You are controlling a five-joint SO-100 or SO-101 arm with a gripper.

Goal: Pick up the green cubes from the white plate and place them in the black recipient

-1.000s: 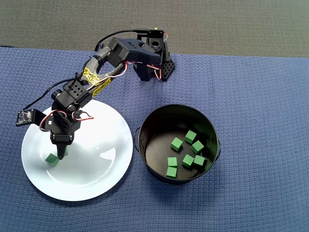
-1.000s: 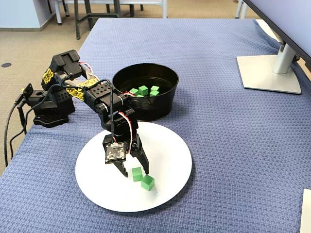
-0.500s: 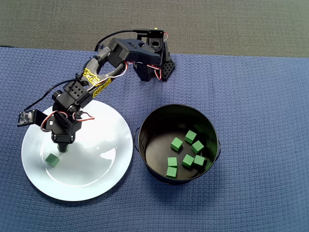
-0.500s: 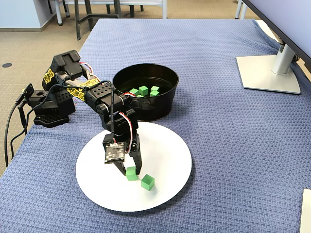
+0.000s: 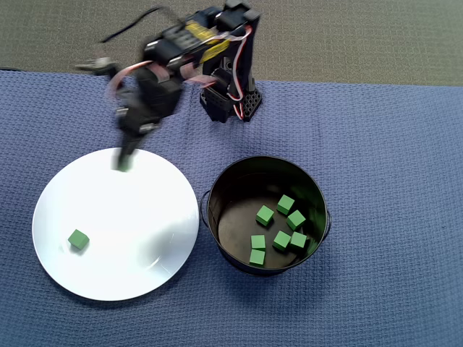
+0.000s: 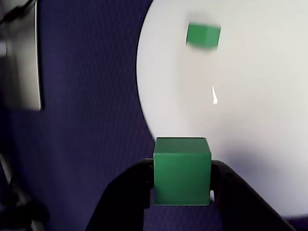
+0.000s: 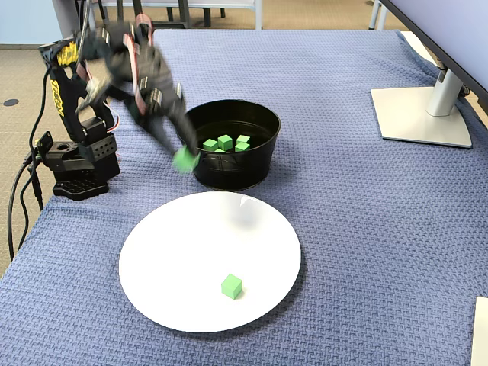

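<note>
Since the frame half a second back the arm (image 5: pixel 181 54) rises off the white plate (image 5: pixel 145 210) and swings toward its base, motion-blurred in the overhead and fixed views, taking one green cube with it. Gripper (image 6: pixel 182 192): fingers (image 6: pixel 125 192) pinching the held cube (image 6: pixel 182 177) from both sides, clear in the wrist view, with the cube's top face level and filling the gap between them. In the overhead view the held cube (image 5: pixel 121 164) shows as a dark green smear at the fingertips, over the upper rim of the plate. In the fixed view it (image 7: pixel 184 159) hangs in the air just left of the black recipient (image 7: pixel 252 169), above the blue cloth (image 7: pixel 343 229) of the bench and clear of the plate (image 7: pixel 175 259).

One loose cube (image 5: pixel 78 239) lies flat on the plate, left of centre in the overhead view, well apart from the gripper; the same cube (image 7: pixel 232 286) sits toward the near edge in the fixed view and appears blurred near the top of the wrist view (image 6: pixel 203 35).

Black recipient (image 5: pixel 217 195) stands just right of the plate in the overhead view, rims nearly touching. Seven cubes (image 5: pixel 265 215) rest on its floor, gathered toward the right and lower side; two at the bottom lie edge to edge.

Arm base (image 7: pixel 76 164) sits at the cloth's left edge in the fixed view. A monitor foot (image 7: pixel 423 114) stands at the far right
</note>
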